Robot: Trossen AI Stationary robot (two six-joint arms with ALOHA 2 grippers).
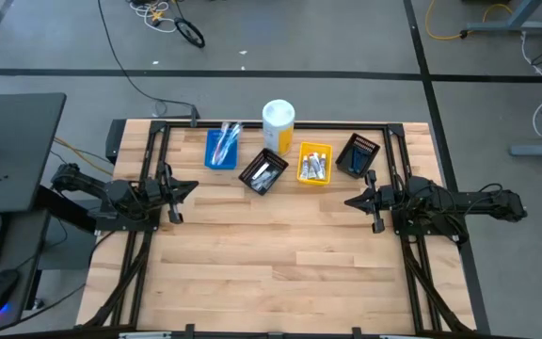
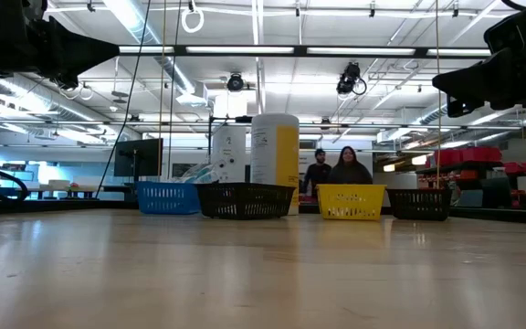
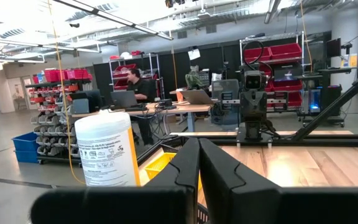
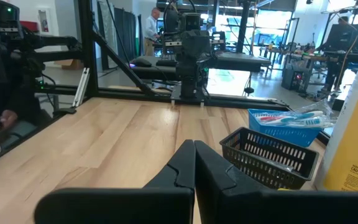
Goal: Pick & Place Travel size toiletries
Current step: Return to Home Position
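Observation:
The toiletries lie in small bins along the table's far edge. Pale-blue and red toothbrushes (image 1: 226, 139) stick out of the blue bin (image 1: 220, 149), also seen as toothbrushes (image 4: 294, 117) in the right wrist view. Small white tubes (image 1: 314, 167) fill the yellow bin (image 1: 314, 165). More small items (image 1: 263, 174) lie in a black bin (image 1: 263, 172). My left gripper (image 1: 194, 185) hovers shut at the table's left side, pointing right. My right gripper (image 1: 349, 201) hovers shut at the right side, pointing left. Both are empty.
A tall white-and-yellow cylinder (image 1: 278, 125) stands behind the bins. A second black bin (image 1: 358, 155) sits far right in the row. The bare wood of the table (image 1: 271, 254) spreads between and in front of the arms. People (image 2: 336, 169) sit beyond the table's far edge.

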